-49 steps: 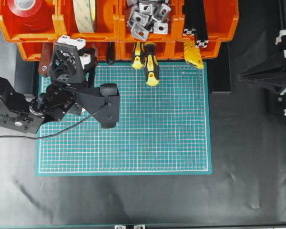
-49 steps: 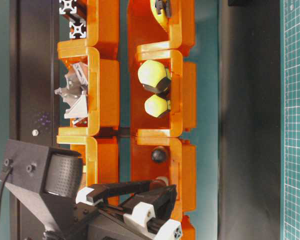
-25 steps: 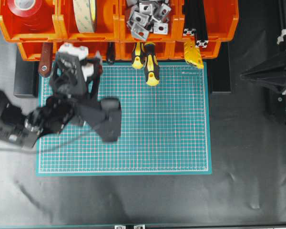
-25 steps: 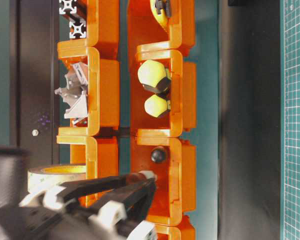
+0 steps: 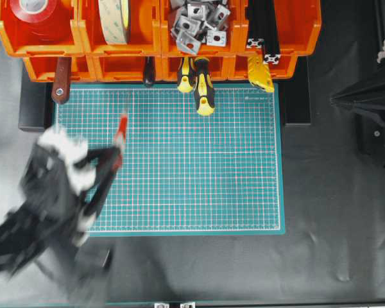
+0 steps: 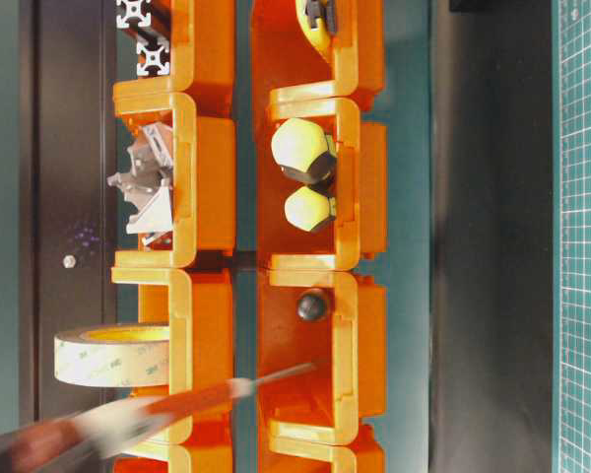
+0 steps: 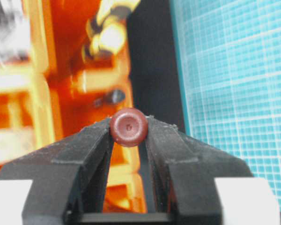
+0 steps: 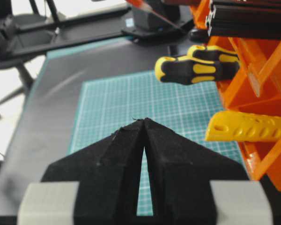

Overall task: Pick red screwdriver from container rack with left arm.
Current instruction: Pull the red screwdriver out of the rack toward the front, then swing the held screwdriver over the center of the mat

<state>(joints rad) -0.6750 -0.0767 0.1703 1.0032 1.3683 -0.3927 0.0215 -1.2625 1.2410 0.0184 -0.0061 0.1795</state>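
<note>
The red screwdriver (image 5: 120, 131) is out of the orange container rack (image 5: 81, 29) and hangs over the green mat's left side, its thin shaft pointing back at the bins. My left gripper (image 5: 113, 157), blurred with motion, is shut on its handle. In the left wrist view the dark red end cap (image 7: 129, 127) sits pinched between the two black fingers (image 7: 91, 145) of the left gripper (image 7: 129, 123). The table-level view shows the screwdriver (image 6: 177, 404) blurred in front of the rack (image 6: 212, 177). My right gripper (image 5: 335, 99) rests at the far right, shut and empty (image 8: 144, 121).
Two yellow-and-black screwdrivers (image 5: 204, 90) stick out of the lower bins over the green mat (image 5: 212, 179). A flat dark-red handle (image 5: 59, 83), a yellow tool (image 5: 260, 74), tape rolls (image 5: 115, 19) and metal brackets (image 5: 196, 22) fill other bins.
The left arm has pulled back from the rack toward the front left, drawing the red screwdriver out of its lower bin. Its jaws have narrowed. The right arm is nearly still.
</note>
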